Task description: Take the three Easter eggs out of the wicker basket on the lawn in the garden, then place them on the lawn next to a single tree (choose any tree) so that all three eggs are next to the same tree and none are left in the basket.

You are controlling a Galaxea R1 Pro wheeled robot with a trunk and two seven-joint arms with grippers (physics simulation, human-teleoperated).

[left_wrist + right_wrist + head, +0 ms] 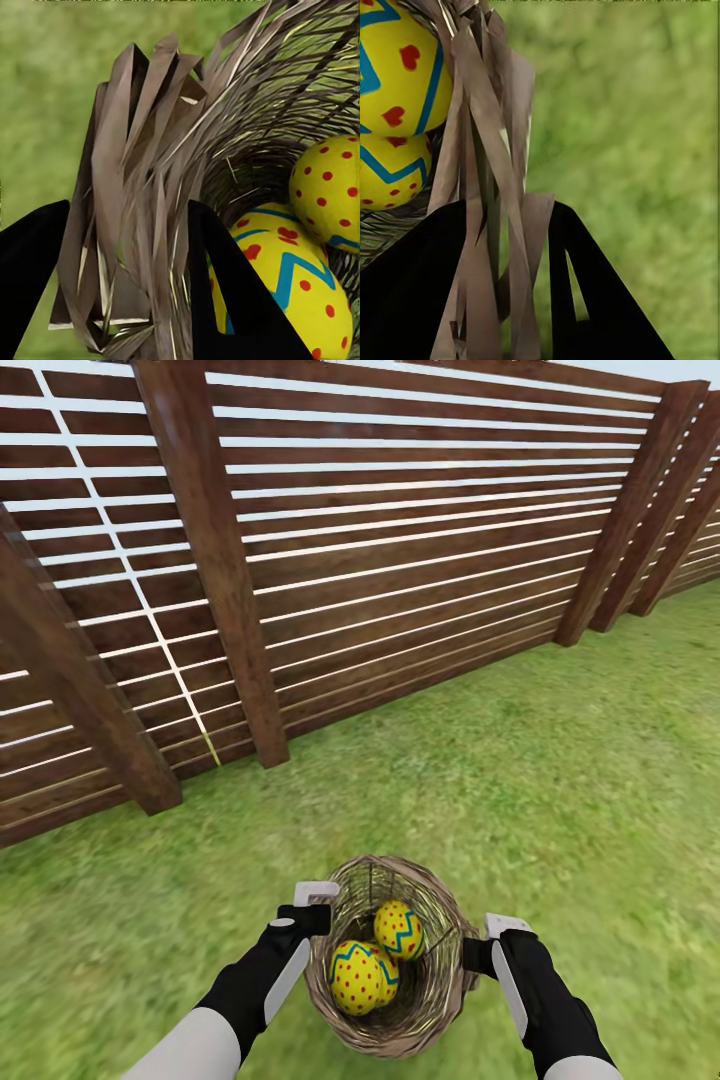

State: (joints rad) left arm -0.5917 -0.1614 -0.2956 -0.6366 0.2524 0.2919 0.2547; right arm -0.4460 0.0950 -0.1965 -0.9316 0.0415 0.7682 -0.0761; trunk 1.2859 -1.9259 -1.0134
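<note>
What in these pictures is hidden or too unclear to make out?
- Third yellow zigzag-banded egg: head view, mostly hidden behind the front egg.
- Brown woven wicker basket: its underside is hidden, so lifted or resting on the green lawn is unclear.
- Left gripper and right gripper: the wicker rim covers their grip, wrist views.

It was a garden behind a home; a mottled green lawn [560,780] covered the ground; a tall fence [400,540] of dark horizontal wooden slats with thick posts closed it.
</note>
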